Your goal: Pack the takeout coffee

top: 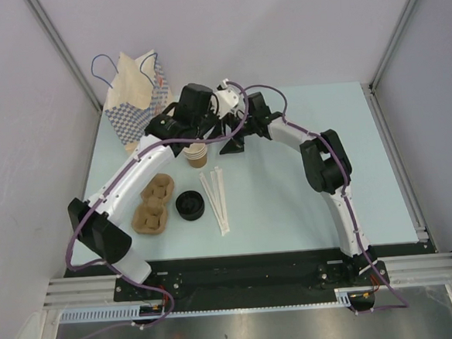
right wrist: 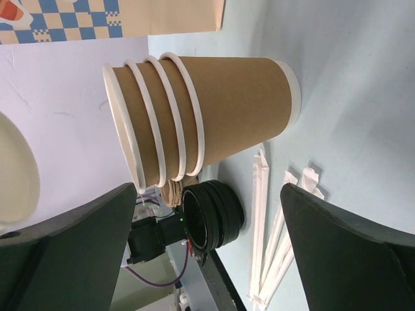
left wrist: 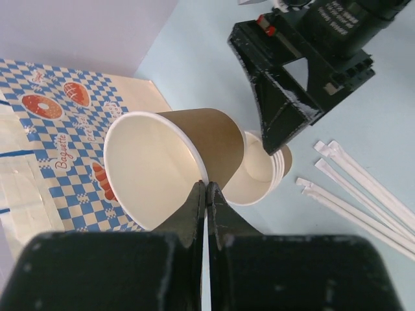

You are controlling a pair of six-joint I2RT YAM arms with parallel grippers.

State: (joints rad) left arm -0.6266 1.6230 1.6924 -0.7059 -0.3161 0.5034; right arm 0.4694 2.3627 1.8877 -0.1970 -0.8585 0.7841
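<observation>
Pale blue tabletop (top: 305, 187): nearest sit round black plastic lids (top: 189, 205). Beyond them, the left gripper (left wrist: 206, 188) pinches the rim of a lidless tan-brown paper cup (left wrist: 214, 139), tilted over the stack of tan paper cups (right wrist: 201, 116). The right gripper (right wrist: 209, 189), fingers spread wide, faces that stack. The cup looks light and crushable, so a gentle hold around its wall would suit.
</observation>
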